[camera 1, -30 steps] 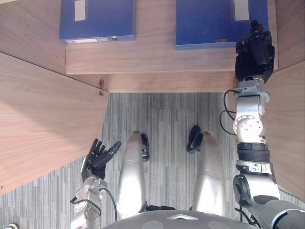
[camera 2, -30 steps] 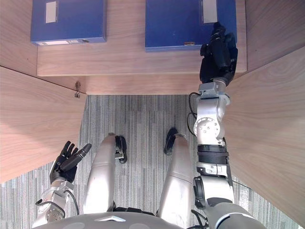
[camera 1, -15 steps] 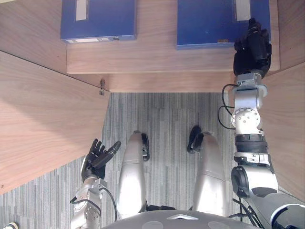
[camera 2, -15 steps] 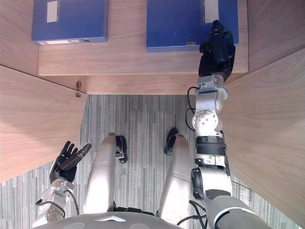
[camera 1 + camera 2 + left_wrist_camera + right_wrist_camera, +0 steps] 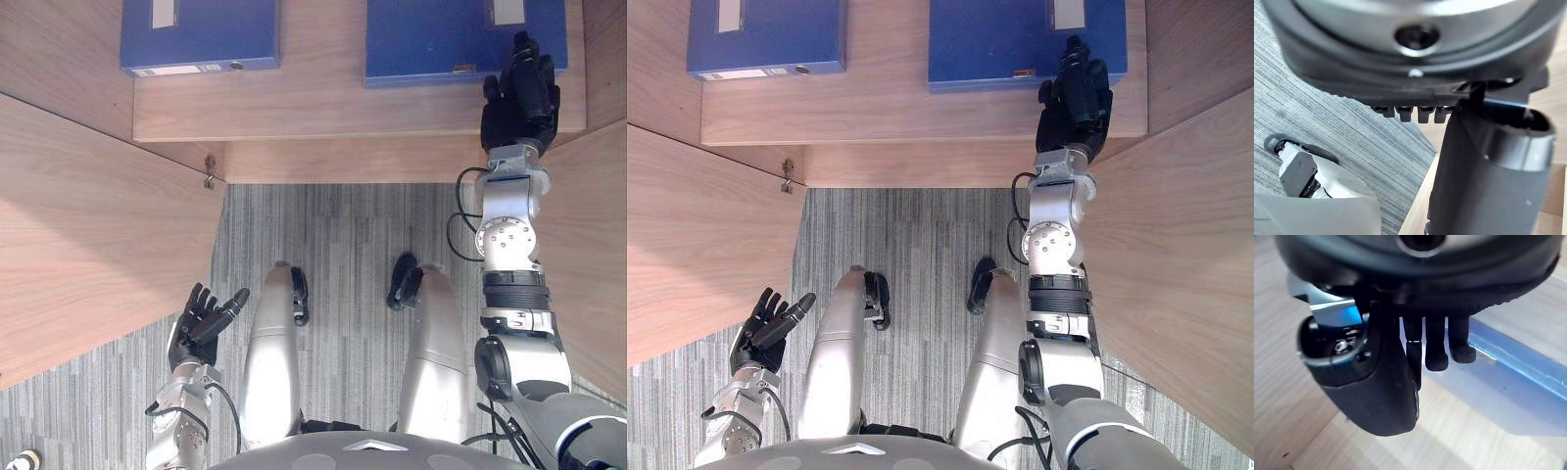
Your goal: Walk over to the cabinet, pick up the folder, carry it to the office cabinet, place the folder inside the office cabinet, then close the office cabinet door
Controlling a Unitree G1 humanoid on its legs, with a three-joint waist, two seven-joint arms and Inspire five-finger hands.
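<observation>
Blue folder (image 5: 431,39) lies flat on the cabinet shelf (image 5: 323,113). My right hand (image 5: 519,93) has stayed at its near right corner since a second ago, and only my view has shifted a little. My fingers (image 5: 1436,347) are bent, their tips over the folder's edge and gripping nothing, while my left hand (image 5: 201,328) hangs open above the carpet (image 5: 343,235).

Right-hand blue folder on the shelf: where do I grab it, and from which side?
Probably by its near edge at the right corner, from the front: the right folder lies flat on the shelf, that edge facing you, with the right hand closed at that corner.
</observation>
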